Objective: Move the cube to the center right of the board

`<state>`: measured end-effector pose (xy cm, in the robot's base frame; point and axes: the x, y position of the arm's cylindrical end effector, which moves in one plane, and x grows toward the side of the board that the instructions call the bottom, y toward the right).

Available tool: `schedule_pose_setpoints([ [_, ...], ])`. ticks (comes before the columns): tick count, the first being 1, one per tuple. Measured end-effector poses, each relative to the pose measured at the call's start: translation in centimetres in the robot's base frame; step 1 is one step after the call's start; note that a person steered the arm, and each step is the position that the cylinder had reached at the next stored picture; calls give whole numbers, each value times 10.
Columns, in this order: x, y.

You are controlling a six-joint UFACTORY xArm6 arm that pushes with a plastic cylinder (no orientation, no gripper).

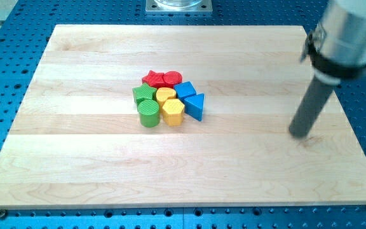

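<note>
A tight cluster of small blocks sits a little left of the board's middle. The blue cube (185,90) is at the cluster's upper right, with a blue triangular block (196,106) just below it. Two red blocks (153,79) (172,79) lie along the top. A green block (143,94) and a green cylinder (149,113) are on the left. A yellow block (166,95) and a yellow hexagonal block (173,111) are in the middle. My tip (300,134) is moving just over the board far to the view's right of the cluster, touching no block.
The wooden board (75,159) lies on a blue perforated table (5,57). A metal mount (178,6) stands beyond the board's top edge. The arm's grey body (345,35) hangs over the board's upper right corner.
</note>
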<state>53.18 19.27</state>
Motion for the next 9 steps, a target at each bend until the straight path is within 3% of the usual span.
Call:
schedule_pose_setpoints([
  [1, 68, -52],
  [4, 87, -171],
  [5, 51, -216],
  [6, 65, -250],
  [8, -26, -236],
  [9, -22, -215],
])
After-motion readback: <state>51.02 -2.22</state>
